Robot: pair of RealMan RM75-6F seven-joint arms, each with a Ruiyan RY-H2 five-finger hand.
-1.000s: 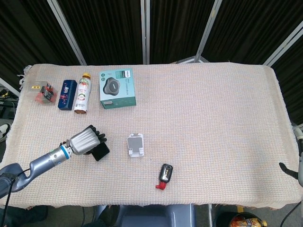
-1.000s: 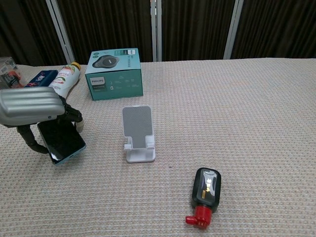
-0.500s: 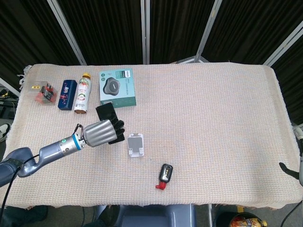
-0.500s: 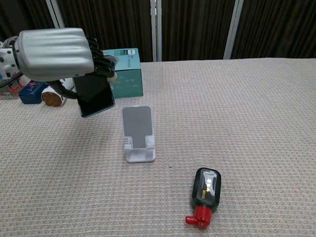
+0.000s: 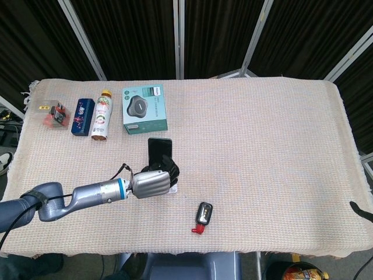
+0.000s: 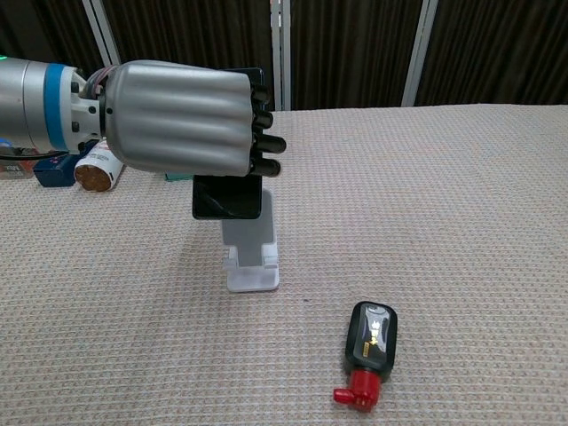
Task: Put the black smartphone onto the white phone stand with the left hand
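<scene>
My left hand [image 5: 152, 182] [image 6: 182, 118] grips the black smartphone [image 5: 159, 150] [image 6: 227, 196] upright, its fingers wrapped around the phone's middle. The phone hangs right in front of the white phone stand [image 6: 252, 257], its lower edge level with the top of the stand's back plate. In the head view my hand covers nearly all of the stand. I cannot tell whether the phone touches the stand. My right hand is partly in view at the right edge of the head view.
Toward the front right lies a small black bottle with a red cap [image 5: 201, 216] [image 6: 367, 353]. At the back left are a teal Philips box [image 5: 144, 108], a bottle [image 5: 102, 115], a blue box [image 5: 83, 116] and a small clear packet [image 5: 52, 113].
My left hand has lifted the smartphone off the cloth and carried it right, from the front left to just over the stand, turning it upright.
</scene>
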